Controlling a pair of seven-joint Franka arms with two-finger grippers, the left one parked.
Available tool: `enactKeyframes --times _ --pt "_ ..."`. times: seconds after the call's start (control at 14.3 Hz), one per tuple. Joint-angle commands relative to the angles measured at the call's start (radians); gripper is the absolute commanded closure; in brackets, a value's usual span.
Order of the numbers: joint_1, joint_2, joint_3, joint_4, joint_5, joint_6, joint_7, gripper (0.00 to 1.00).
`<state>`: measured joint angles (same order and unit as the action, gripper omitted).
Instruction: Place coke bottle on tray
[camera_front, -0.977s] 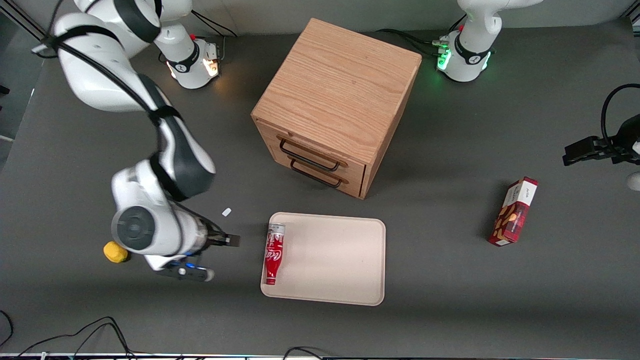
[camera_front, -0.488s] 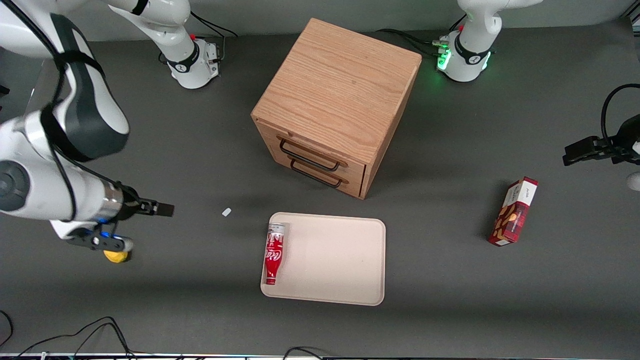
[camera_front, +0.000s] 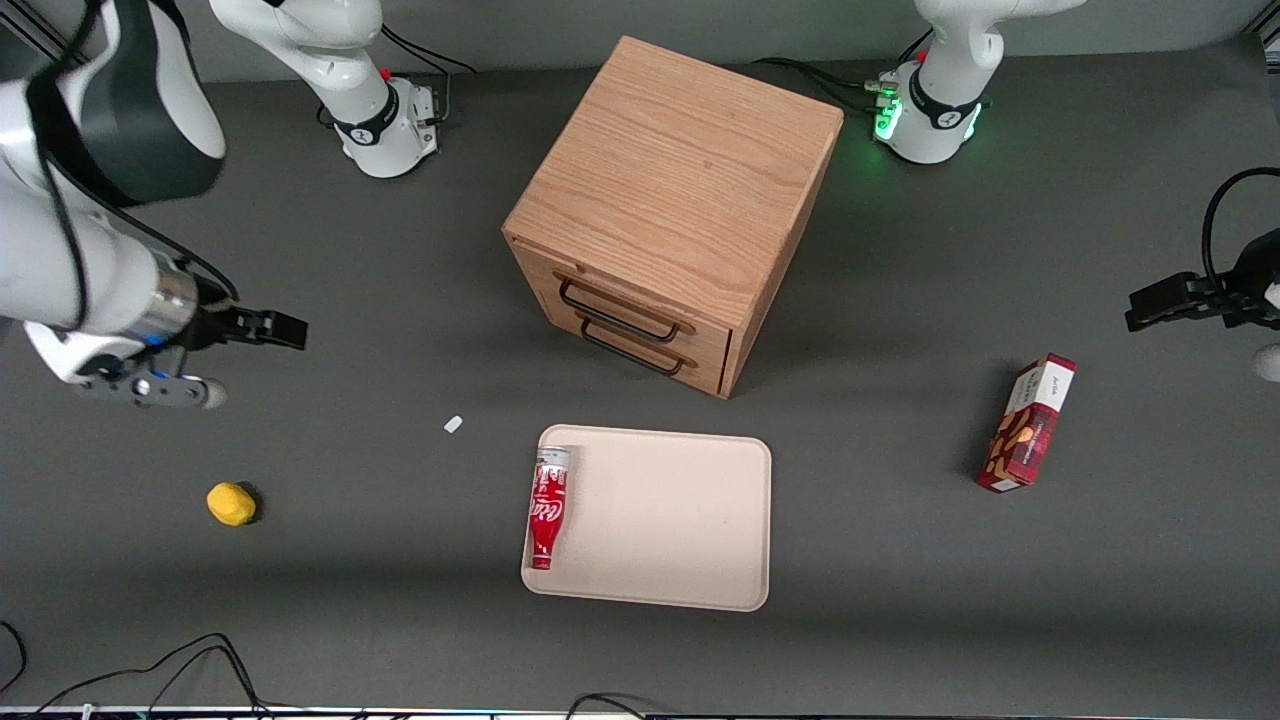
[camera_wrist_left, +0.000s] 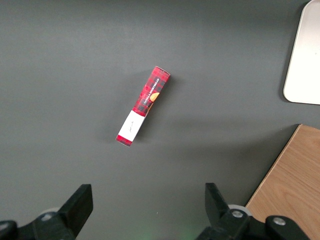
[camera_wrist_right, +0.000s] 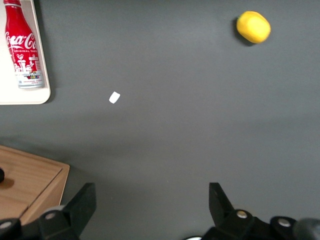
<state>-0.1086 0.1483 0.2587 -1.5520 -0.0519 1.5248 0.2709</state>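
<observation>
Gripper (camera_front: 275, 328) hangs above bare table toward the working arm's end, well apart from everything, jaws spread wide w/ nothing between them, as the right wrist view shows. Coke bottle (camera_front: 546, 508) lies on its side on the tray (camera_front: 680, 520), right along the rim at the end toward the working arm, silvery base nearer the cabinet, cap nearer the front camera. So the task looks done, and risk from here is mostly about disturbing it. Bottle is round and lying flat, so it would likely roll if the tray gets bumped; the low rim beside it probably stops a roll outward, but inward it has the whole bare tray to travel. It also sits hard against the rim, so any swing of the arm passing low over that end could clip it or nudge the tray. Wooden cabinet (camera_front: 672, 205) w/ two drawers stands just beside the tray, farther from the camera. A small white scrap (camera_front: 453, 424) lies between gripper and tray; a yellow lump (camera_front: 231, 503) sits nearer the camera than the gripper. Red snack box (camera_front: 1028, 424) lies toward the parked arm's end, out of the way.
</observation>
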Motion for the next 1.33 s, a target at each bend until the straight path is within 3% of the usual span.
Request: enactKeyframes --times 0.0,0.14,0.42,0.63,0.98,1.26 --pt "0.147 -0.104 -0.203 -0.062 0.067 -0.009 -0.067 0.00" --pt "0.188 -0.107 -0.286 -0.028 0.162 -0.012 -0.098 0.00" --pt "0.181 -0.089 -0.283 0.065 0.172 -0.130 -0.111 0.00" --pt "0.184 -0.082 -0.279 0.089 0.074 -0.175 -0.208 0.00" --pt "0.187 -0.088 -0.270 0.052 0.064 -0.121 -0.115 0.00" --pt "0.185 -0.168 -0.237 -0.109 0.064 -0.014 -0.063 0.00"
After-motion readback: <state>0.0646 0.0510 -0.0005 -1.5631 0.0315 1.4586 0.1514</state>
